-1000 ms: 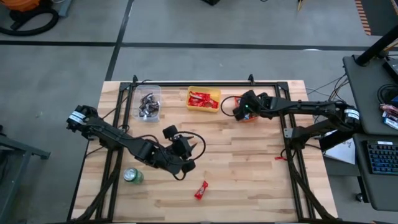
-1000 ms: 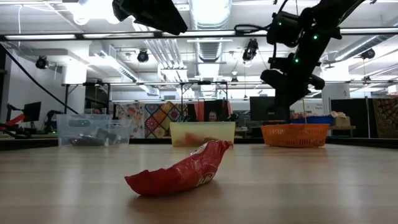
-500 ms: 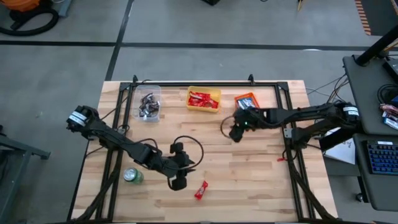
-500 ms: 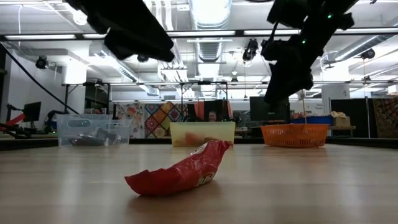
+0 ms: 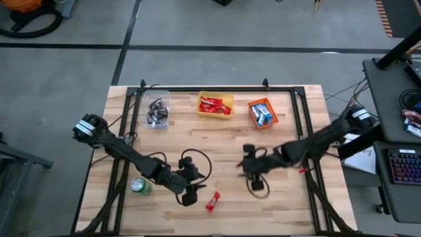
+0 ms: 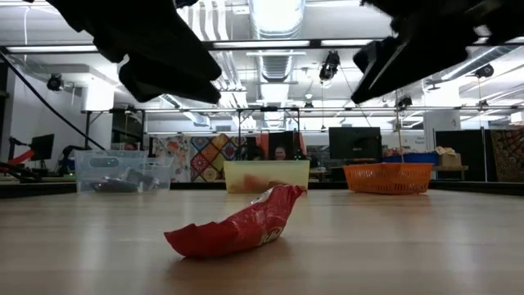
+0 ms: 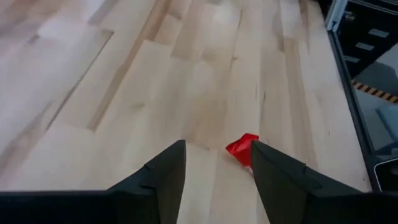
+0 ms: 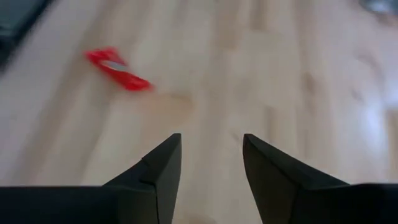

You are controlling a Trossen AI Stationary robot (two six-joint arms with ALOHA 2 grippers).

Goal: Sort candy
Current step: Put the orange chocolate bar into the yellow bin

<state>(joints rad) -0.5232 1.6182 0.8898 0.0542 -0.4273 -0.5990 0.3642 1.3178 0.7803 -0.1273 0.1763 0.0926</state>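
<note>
While my left gripper (image 5: 190, 195) hangs with jaws parted and empty, the red candy bar (image 5: 212, 201) lies on the wooden table (image 5: 276, 204) just beside them, apart from both fingers; my right gripper (image 5: 250, 168), also parted and empty, hovers farther off

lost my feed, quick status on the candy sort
Left gripper open, hanging near the last loose red candy. Right gripper open, empty, nearby. Nothing in the way.
</note>
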